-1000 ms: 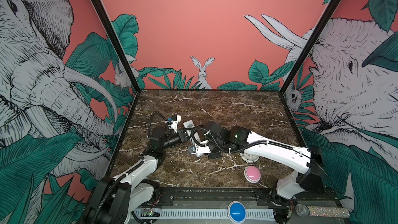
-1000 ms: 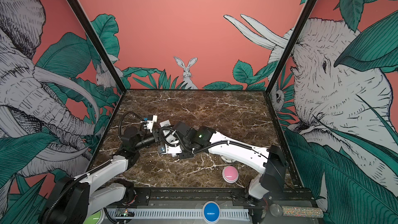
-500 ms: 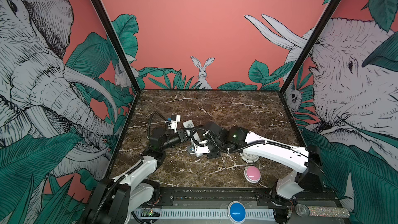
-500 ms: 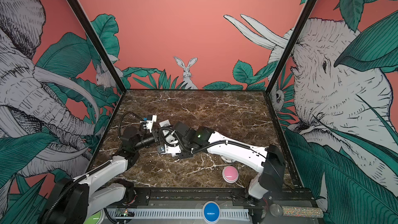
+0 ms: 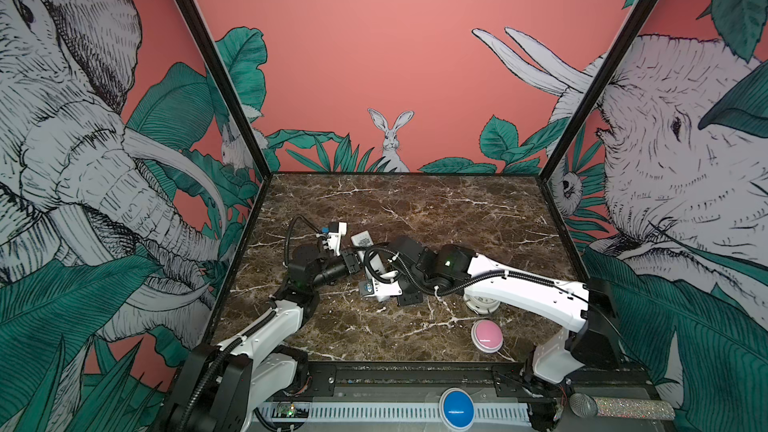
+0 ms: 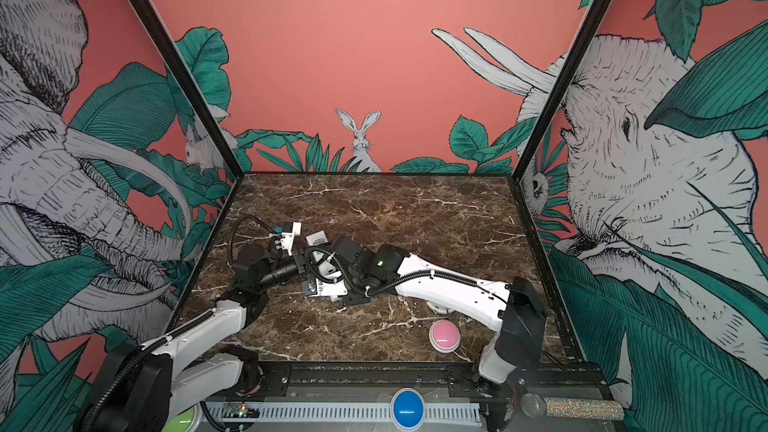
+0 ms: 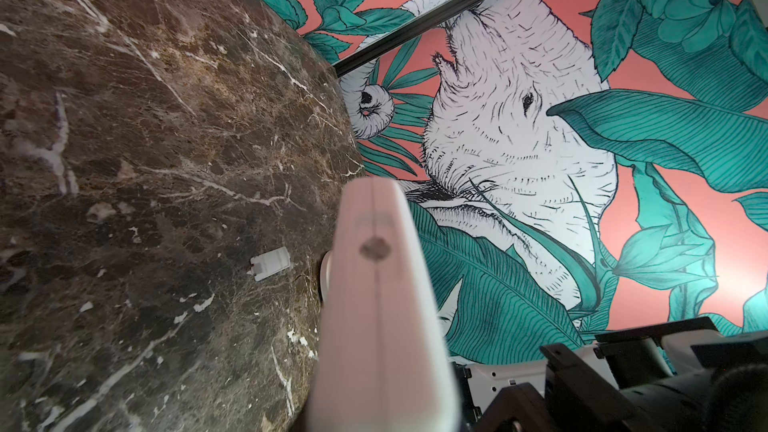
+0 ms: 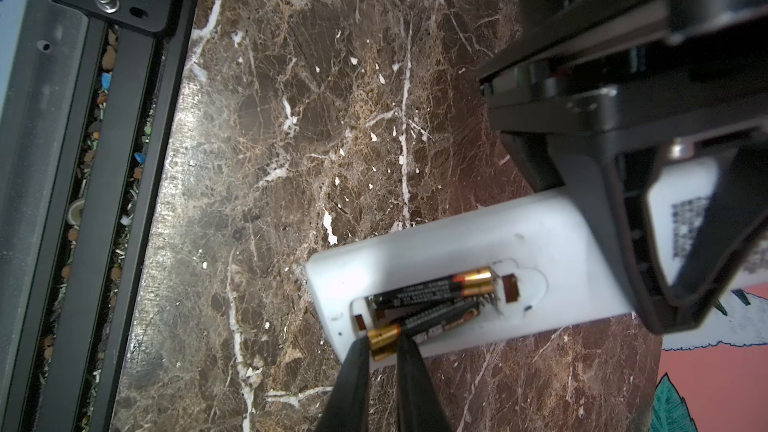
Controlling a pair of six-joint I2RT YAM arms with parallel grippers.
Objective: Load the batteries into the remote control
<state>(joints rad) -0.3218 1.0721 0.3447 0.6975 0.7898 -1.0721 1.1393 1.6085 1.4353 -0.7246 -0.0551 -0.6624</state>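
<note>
My left end effector [image 8: 681,238] is clenched across the remote control [image 8: 478,243], one black finger on either side of its stickered white back. That back faces up with the compartment open. In both top views the remote sits left of the middle of the worktop [image 5: 415,209]; I cannot tell whether it touches the marble. One battery [image 8: 432,289] lies flat in the compartment. A second battery [image 8: 432,317] lies tilted beside it, its gold end poking out over the compartment's edge. My right end effector [image 8: 383,342] is part open at that gold end, a fingertip on each side. The battery cover [image 7: 270,263] lies apart on the marble, and a pink button [image 5: 486,336] sits near my right arm.
</note>
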